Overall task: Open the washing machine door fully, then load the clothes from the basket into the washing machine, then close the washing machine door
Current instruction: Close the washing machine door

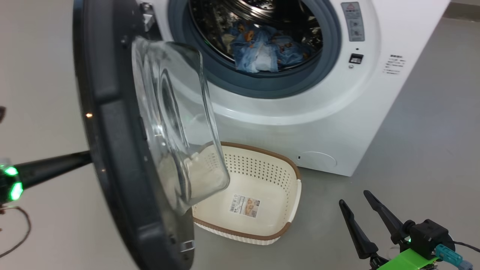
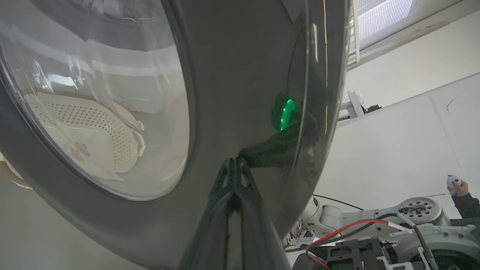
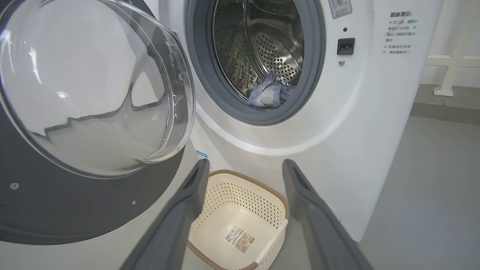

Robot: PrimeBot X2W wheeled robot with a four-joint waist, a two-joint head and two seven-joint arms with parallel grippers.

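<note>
The washing machine (image 1: 300,123) stands with its door (image 1: 108,112) swung out to the left, the glass bowl facing the drum. The clothes (image 1: 258,48), light blue with white pieces, lie inside the drum. On the floor in front, the cream basket (image 1: 258,165) holds nothing but its label. My left gripper (image 1: 80,159) is shut, its tips against the door's glossy black outer face (image 2: 240,75). My right gripper (image 1: 353,198) hangs open at the lower right, clear of everything. In the right wrist view its fingers (image 3: 300,191) frame the basket (image 3: 243,195), with the clothes (image 3: 268,95) in the drum above.
Grey floor stretches to the right of the machine (image 3: 337,123). A dark cable (image 1: 18,232) hangs by my left gripper at the far left. Behind the door, the left wrist view shows robot hardware (image 2: 412,210) and a person's hand holding a controller (image 2: 455,183).
</note>
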